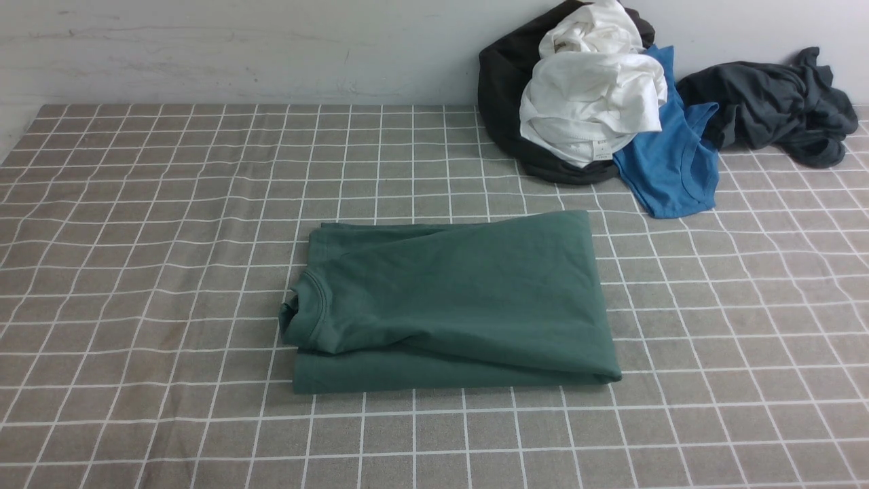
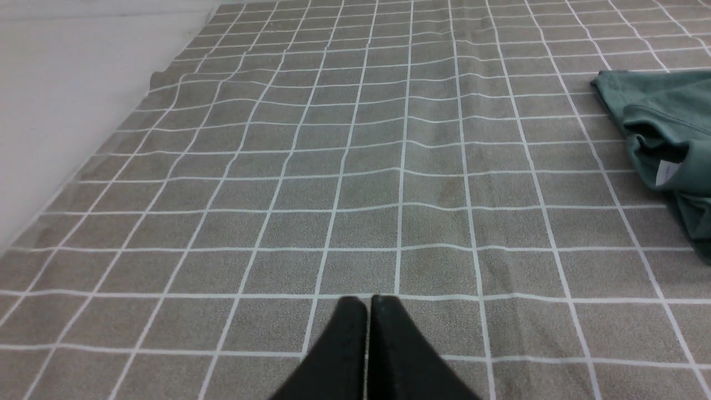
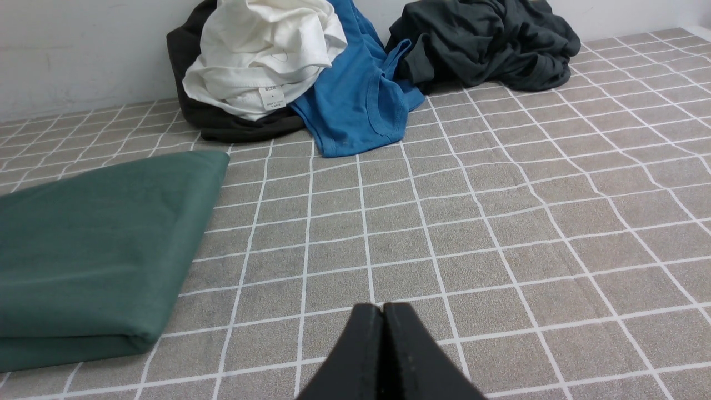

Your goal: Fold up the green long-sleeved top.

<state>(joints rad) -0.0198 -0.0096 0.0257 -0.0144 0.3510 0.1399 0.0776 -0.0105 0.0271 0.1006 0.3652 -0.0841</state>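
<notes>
Dark forest-green top (image 1: 455, 299) with white neck label (image 2: 665, 171), grey-brown counter cloth (image 1: 136, 272) gridded in thin white lines, white garment (image 1: 590, 102) over a black one (image 1: 499, 88), bright blue top (image 1: 672, 163), charcoal-grey garment (image 1: 774, 109), off-white wall (image 1: 237, 47), black pincers, left (image 2: 367, 303) and right (image 3: 383, 311).

Neither arm shows in the front view. The left claw (image 2: 367, 303) appears only in its own wrist view: two black fingers (image 2: 344, 355) pressed together side by side, tips meeting with no gap, holding nothing, pointing forward and hanging above the bench. The right claw (image 3: 383, 311) appears the same way in the right wrist view, its black fingers (image 3: 408, 355) closed tip to tip and empty, also above the bench.
</notes>
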